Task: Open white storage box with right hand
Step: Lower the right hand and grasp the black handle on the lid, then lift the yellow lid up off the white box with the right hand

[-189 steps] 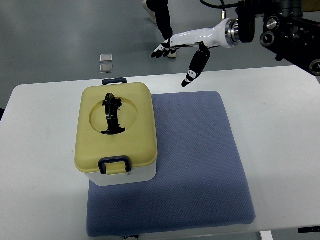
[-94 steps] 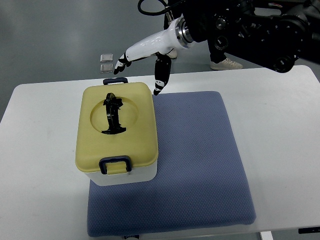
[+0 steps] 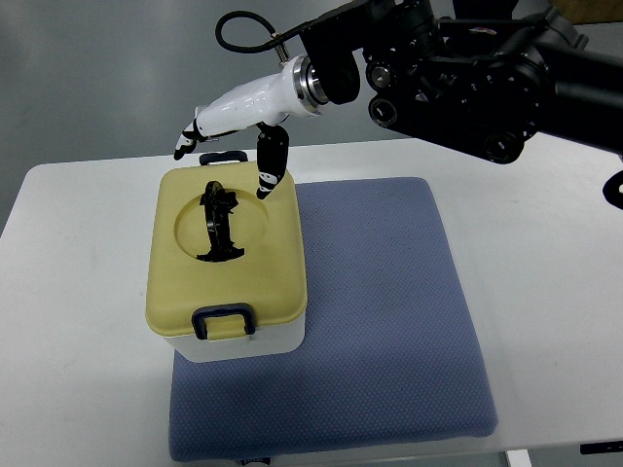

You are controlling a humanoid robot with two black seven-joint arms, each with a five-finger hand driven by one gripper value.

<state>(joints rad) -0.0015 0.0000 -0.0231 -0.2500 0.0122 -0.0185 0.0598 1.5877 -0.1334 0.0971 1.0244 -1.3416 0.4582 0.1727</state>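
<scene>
Right hand (image 3: 234, 122), fingers spread and empty, hovers at upper centre over the far edge of the closed box (image 3: 229, 263) on the blue mat (image 3: 389, 321)

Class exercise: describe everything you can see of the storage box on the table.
The storage box has a white body and a pale yellow lid, seemingly plastic. A black handle lies in the lid's round recess; dark latches sit at the near and far ends. It stands upright, closed, partly on the blue mat. The right hand hovers over its far end, apparently not touching.

right hand (image 3: 234, 117) fingers spread | above storage box (image 3: 228, 263) | lid closed
</scene>
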